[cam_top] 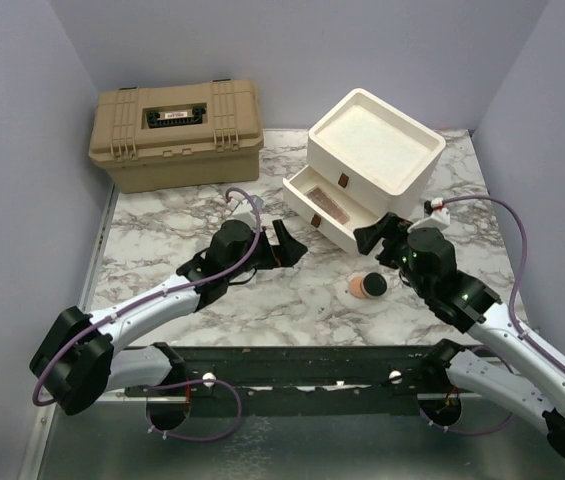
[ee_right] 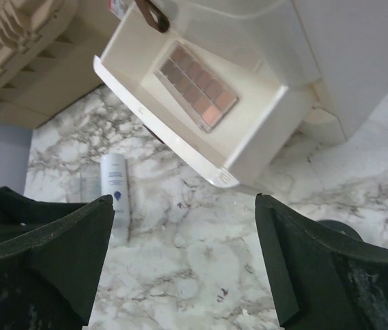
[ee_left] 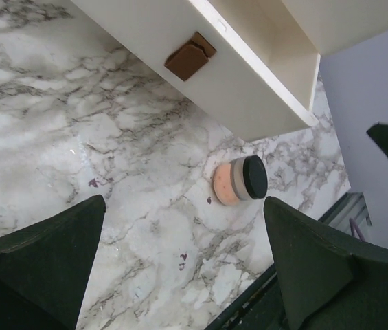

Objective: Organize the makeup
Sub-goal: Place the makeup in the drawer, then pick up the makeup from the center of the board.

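A round black compact with peach powder (cam_top: pixel 367 286) lies on its side on the marble table (cam_top: pixel 162 250), and shows in the left wrist view (ee_left: pixel 240 180). A pink palette (ee_right: pixel 196 86) lies in the open lower drawer of the cream drawer unit (cam_top: pixel 372 150), and shows in the top view (cam_top: pixel 330 207). A whitish bottle (ee_right: pixel 116 196) lies flat on the table left of the drawer. My left gripper (cam_top: pixel 287 243) is open and empty, left of the compact. My right gripper (cam_top: pixel 370 238) is open and empty at the drawer's front right corner. Brushes and tubes are out of view.
A closed tan toolbox (cam_top: pixel 177 133) stands at the back left. The open drawer (ee_left: pixel 262 103) has a brown handle (ee_left: pixel 189 56) and juts toward the arms. Grey walls close in the table on three sides. A black rail (cam_top: pixel 302 365) runs along the near edge.
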`<state>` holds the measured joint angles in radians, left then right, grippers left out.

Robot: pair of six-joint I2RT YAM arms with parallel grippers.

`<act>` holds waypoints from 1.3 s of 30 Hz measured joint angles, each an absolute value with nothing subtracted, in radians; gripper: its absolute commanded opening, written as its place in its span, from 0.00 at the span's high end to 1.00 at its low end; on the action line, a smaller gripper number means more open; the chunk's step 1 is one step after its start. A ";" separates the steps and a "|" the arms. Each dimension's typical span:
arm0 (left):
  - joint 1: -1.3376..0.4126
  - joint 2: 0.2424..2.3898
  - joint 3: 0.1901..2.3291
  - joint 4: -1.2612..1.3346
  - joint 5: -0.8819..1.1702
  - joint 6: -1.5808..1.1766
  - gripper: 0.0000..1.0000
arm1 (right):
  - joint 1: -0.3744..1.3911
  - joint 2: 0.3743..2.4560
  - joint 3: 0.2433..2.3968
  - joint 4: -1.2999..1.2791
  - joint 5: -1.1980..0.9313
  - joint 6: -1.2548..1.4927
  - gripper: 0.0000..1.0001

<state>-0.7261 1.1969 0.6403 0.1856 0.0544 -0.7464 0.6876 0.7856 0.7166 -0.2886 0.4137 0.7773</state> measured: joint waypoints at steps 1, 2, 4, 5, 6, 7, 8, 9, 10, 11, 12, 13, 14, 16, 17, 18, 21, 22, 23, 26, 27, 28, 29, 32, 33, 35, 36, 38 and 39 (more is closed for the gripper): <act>-0.726 1.188 0.636 0.184 0.043 -0.746 0.01 | 0.688 0.767 0.705 -0.314 0.414 0.780 0.01; -0.726 1.172 0.630 0.184 0.018 -0.744 0.01 | 0.687 0.750 0.696 -0.343 0.414 0.786 0.00; -0.726 1.149 0.627 0.186 -0.014 -0.741 0.01 | 0.687 0.725 0.682 -0.393 0.422 0.805 0.00; -0.726 1.142 0.627 0.186 -0.023 -0.740 0.01 | 0.687 0.715 0.674 -0.415 0.430 0.818 0.00; -0.726 1.137 0.626 0.187 -0.028 -0.740 0.01 | 0.687 0.706 0.664 -0.436 0.440 0.838 0.00; -0.726 1.134 0.626 0.191 -0.031 -0.740 0.01 | 0.687 0.700 0.655 -0.457 0.452 0.856 0.00; -0.726 1.134 0.625 0.193 -0.032 -0.740 0.01 | 0.687 0.696 0.646 -0.475 0.462 0.875 0.01; -0.726 1.134 0.624 0.193 -0.032 -0.739 0.01 | 0.687 0.695 0.638 -0.491 0.472 0.895 0.02; -0.726 1.134 0.621 0.193 -0.032 -0.739 0.01 | 0.687 0.694 0.632 -0.506 0.484 0.918 0.03; -0.726 1.134 0.618 0.192 -0.031 -0.739 0.01 | 0.687 0.694 0.626 -0.521 0.495 0.941 0.03; -0.726 1.134 0.613 0.192 -0.031 -0.739 0.01 | 0.687 0.696 0.621 -0.533 0.506 0.962 0.03; -0.726 1.134 0.609 0.192 -0.031 -0.739 0.01 | 0.687 0.699 0.620 -0.553 0.519 0.985 0.03; -0.726 1.134 0.606 0.191 -0.030 -0.739 0.01 | 0.687 0.704 0.620 -0.569 0.532 1.002 0.03; -0.726 1.131 0.601 0.188 -0.030 -0.739 0.01 | 0.687 0.722 0.620 -0.606 0.559 1.031 0.03; -0.726 1.129 0.599 0.186 -0.030 -0.739 0.01 | 0.687 0.734 0.622 -0.631 0.571 1.045 0.03; -0.726 1.127 0.599 0.185 -0.030 -0.739 0.01 | 0.687 0.746 0.626 -0.659 0.585 1.061 0.03; -0.726 1.119 0.598 0.183 -0.031 -0.732 0.01 | 0.687 0.783 0.633 -0.754 0.610 1.132 0.06; -0.726 1.117 0.598 0.180 -0.032 -0.726 0.01 | 0.687 0.785 0.632 -0.783 0.612 1.147 0.07; -0.726 1.115 0.598 0.172 -0.035 -0.714 0.01 | 0.687 0.781 0.625 -0.794 0.611 1.153 0.08; -0.726 1.114 0.599 0.146 -0.047 -0.690 0.01 | 0.687 0.745 0.569 -0.772 0.584 1.139 0.08; -0.726 1.114 0.600 0.136 -0.052 -0.684 0.01 | 0.687 0.736 0.547 -0.758 0.567 1.133 0.09; -0.726 1.114 0.601 0.128 -0.055 -0.677 0.01 | 0.687 0.732 0.525 -0.735 0.549 1.126 0.09; -0.726 1.114 0.603 0.123 -0.056 -0.672 0.01 | 0.687 0.732 0.504 -0.707 0.531 1.120 0.09; -0.726 1.116 0.616 0.117 -0.056 -0.661 0.01 | 0.687 0.762 0.470 -0.631 0.487 1.105 0.09; -0.726 1.116 0.619 0.117 -0.056 -0.660 0.01 | 0.687 0.783 0.469 -0.611 0.480 1.102 0.10; -0.726 1.116 0.624 0.117 -0.056 -0.656 0.01 | 0.687 0.825 0.469 -0.572 0.478 1.099 0.11; -0.726 1.116 0.624 0.116 -0.056 -0.654 0.01 | 0.687 0.845 0.469 -0.560 0.478 1.099 0.11; -0.726 1.116 0.624 0.115 -0.056 -0.649 0.01 | 0.687 0.875 0.467 -0.532 0.472 1.098 0.14; -0.726 1.116 0.624 0.114 -0.056 -0.648 0.01 | 0.687 0.883 0.463 -0.513 0.464 1.097 0.15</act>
<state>-0.7258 1.1160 0.6243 0.1139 -0.0559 -0.6483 0.6868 0.8833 0.4625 -0.5129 0.4641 1.0973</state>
